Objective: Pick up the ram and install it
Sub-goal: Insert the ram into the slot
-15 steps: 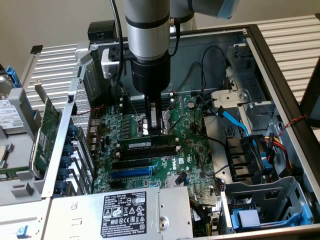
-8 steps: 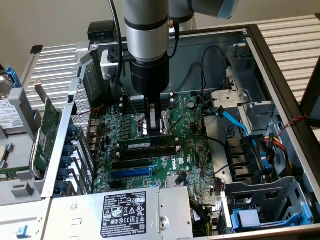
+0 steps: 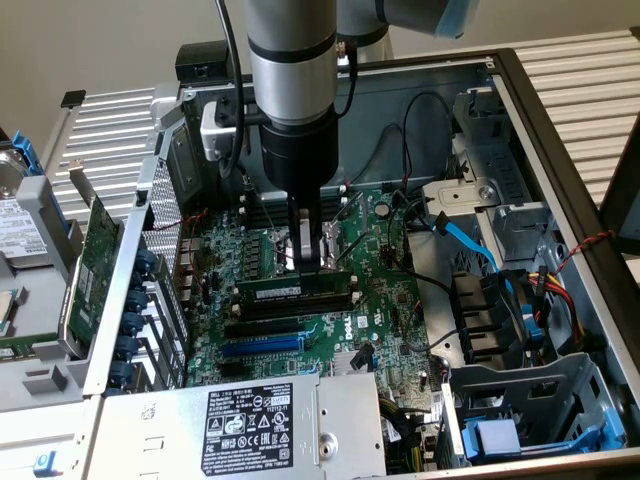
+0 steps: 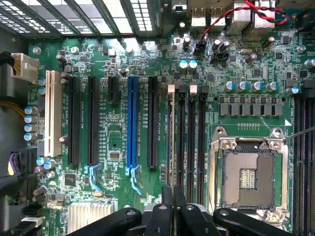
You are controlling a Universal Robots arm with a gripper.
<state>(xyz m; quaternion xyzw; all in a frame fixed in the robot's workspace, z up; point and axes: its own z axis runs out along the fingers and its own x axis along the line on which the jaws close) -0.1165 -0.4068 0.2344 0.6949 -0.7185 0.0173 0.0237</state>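
Note:
The ram [image 3: 295, 287] is a long dark-green stick with a pale label, standing on its long edge low over the green motherboard [image 3: 380, 310]. My gripper [image 3: 312, 264] comes straight down from above and is shut on the ram's top edge. In the wrist view the ram [image 4: 172, 147] shows edge-on as a thin line running away from my gripper [image 4: 173, 195]. It lies along the black memory slots [image 4: 192, 142], over the one farthest from the CPU socket. Whether it touches that slot I cannot tell.
The open CPU socket [image 4: 248, 177] lies beside the memory slots, with black and blue expansion slots [image 4: 132, 123] on the other side. A power supply [image 3: 250, 425] fills the case's near side. A blue cable [image 3: 465, 240] and drive bays [image 3: 520, 340] sit at the exterior view's right. A wide green card [image 3: 95, 260] leans outside the case at the left.

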